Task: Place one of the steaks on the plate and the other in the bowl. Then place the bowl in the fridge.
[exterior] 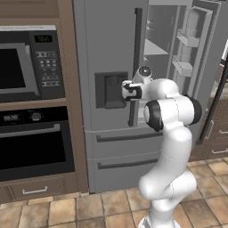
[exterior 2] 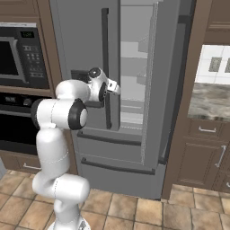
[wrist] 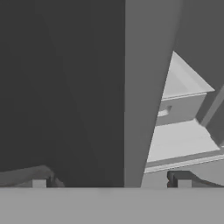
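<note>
Up close, the hand view is hard to read: dark grey planes, a paler vertical door edge, and behind it pale shelves (wrist: 183,135) of the fridge (exterior: 111,53), with the gripper (wrist: 111,183) showing as two small tips set wide apart, the door edge rising between them and nothing held. From the base views the gripper's fingers are hidden behind the arm's wrist, close to the left door's long handle (exterior 2: 106,67) and the dark dispenser panel (exterior: 111,91). The fridge's right door stands open, its door bins (exterior: 187,53) visible; the shelves that show look bare. Writing on the microwave (exterior: 26,62) keypad and its small green display is too small to read. Below it sits the black oven (exterior: 33,142).
</note>
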Motion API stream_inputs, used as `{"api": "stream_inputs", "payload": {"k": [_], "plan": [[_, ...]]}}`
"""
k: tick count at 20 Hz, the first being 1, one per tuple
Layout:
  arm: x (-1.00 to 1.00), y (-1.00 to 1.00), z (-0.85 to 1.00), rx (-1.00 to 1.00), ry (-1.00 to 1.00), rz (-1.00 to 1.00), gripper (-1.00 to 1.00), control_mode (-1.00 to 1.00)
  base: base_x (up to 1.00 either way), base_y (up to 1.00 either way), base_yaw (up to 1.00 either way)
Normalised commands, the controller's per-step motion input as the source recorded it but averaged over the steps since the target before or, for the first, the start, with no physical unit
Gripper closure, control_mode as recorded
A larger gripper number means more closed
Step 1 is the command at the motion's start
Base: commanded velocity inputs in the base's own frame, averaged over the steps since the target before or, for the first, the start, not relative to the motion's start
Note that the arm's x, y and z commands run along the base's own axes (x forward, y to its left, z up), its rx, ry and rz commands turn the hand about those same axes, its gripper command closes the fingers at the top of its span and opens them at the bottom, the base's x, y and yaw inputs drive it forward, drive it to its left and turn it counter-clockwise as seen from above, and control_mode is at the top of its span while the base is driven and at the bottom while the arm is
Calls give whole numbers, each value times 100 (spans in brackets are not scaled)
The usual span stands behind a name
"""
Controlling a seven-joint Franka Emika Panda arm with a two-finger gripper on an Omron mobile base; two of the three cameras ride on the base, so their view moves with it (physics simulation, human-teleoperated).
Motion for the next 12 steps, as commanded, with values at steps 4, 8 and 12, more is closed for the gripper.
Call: {"api": "stream_inputs", "payload": {"k": [4, 8, 12], "plan": [[44, 0, 0, -6, -5, 0, -100, -100, 0, 0, 0], [78, 4, 0, -6, 0, 0, -100, -100, 0, 0, 0], [74, 0, 0, 0, 0, 1, -100, -100, 0, 0, 0]]}}
